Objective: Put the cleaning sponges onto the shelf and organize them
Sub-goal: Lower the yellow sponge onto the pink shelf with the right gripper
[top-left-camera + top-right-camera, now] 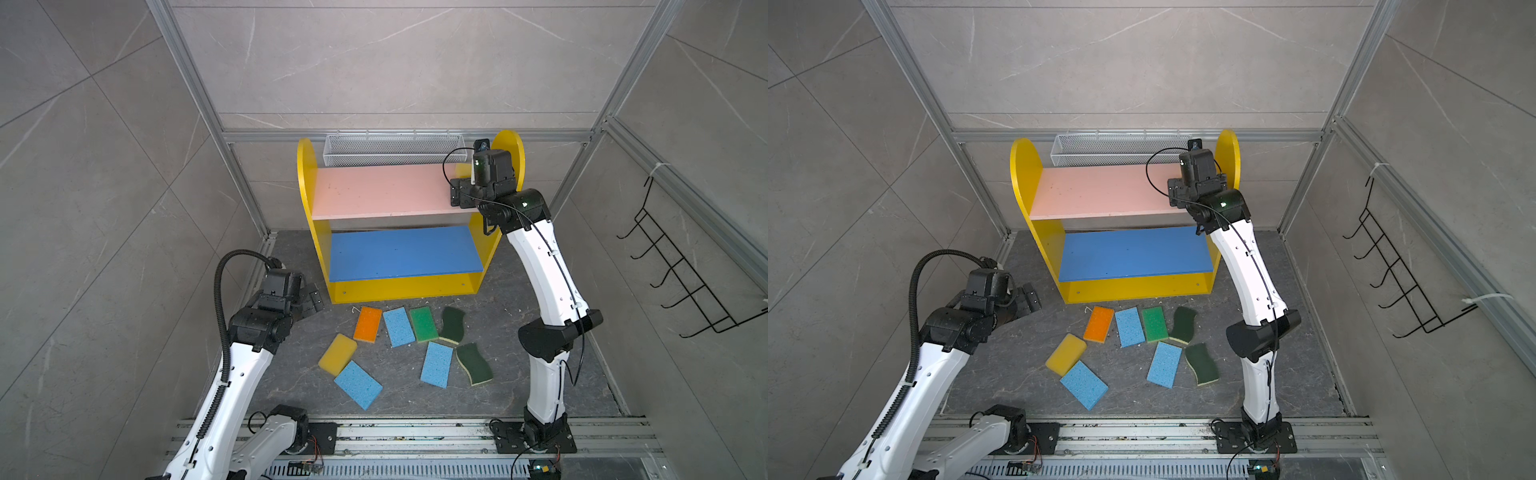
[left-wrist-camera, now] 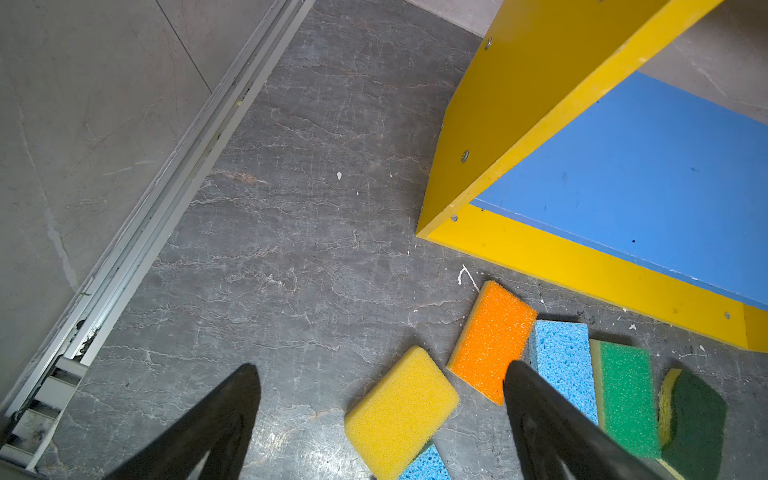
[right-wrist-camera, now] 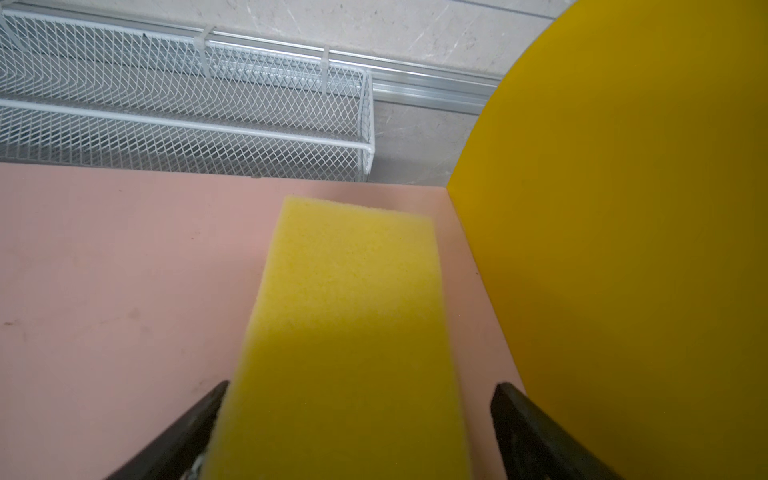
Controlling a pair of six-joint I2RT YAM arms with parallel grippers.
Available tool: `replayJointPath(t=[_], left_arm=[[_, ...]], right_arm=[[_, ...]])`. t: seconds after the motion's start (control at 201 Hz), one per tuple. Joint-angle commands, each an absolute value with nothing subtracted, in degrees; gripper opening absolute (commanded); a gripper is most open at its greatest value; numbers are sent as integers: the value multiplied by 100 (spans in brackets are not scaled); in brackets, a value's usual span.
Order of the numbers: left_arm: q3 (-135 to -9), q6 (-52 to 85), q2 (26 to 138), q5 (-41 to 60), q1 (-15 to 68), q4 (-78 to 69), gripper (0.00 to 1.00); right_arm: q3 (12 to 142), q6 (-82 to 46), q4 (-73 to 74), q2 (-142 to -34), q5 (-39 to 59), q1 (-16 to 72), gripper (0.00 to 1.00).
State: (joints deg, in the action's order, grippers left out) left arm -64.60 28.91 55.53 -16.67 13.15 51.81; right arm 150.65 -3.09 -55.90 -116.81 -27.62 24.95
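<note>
The shelf (image 1: 306, 187) stands at the back with a pink upper board (image 1: 382, 191) and a blue middle board (image 1: 403, 253). A thick yellow sponge (image 3: 353, 311) lies on the pink board beside the right side panel. My right gripper (image 3: 362, 384) straddles it, open, with a gap at one finger. On the floor in front lie an orange (image 1: 368, 324), a bright green (image 1: 424, 324), a yellow (image 1: 337, 354), three light blue (image 1: 398, 326) (image 1: 436, 364) (image 1: 358, 384) and two wavy dark green sponges (image 1: 453, 324) (image 1: 474, 363). My left gripper (image 1: 311, 301) hovers open left of them, holding nothing.
A white mesh basket (image 1: 390, 149) hangs on the back wall just behind the shelf top. A black wire hook rack (image 1: 681, 266) is on the right wall. Aluminium frame rails (image 2: 166, 199) border the dark floor on the left.
</note>
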Motion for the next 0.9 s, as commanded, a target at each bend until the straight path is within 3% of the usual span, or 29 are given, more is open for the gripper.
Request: replayJointPath(t=[0.0, 0.413, 0.687, 0.891], left_arm=[[-6705, 2768, 5590, -1794, 1326, 5272, 94], [-6785, 2745, 5608, -1883, 1327, 5375, 94], [-6785, 2758, 5574, -1947, 1327, 5412, 94], [-6774, 2767, 5539, -1951, 1326, 5434, 94]], right_arm=[[15194, -481, -5905, -11853, -2696, 2426, 96], [15414, -396, -5911, -12176, -2322, 2303, 94], [15418, -359, -6001, -12245, -2248, 2281, 78], [15408, -282, -6098, -12176, -2200, 2281, 71]])
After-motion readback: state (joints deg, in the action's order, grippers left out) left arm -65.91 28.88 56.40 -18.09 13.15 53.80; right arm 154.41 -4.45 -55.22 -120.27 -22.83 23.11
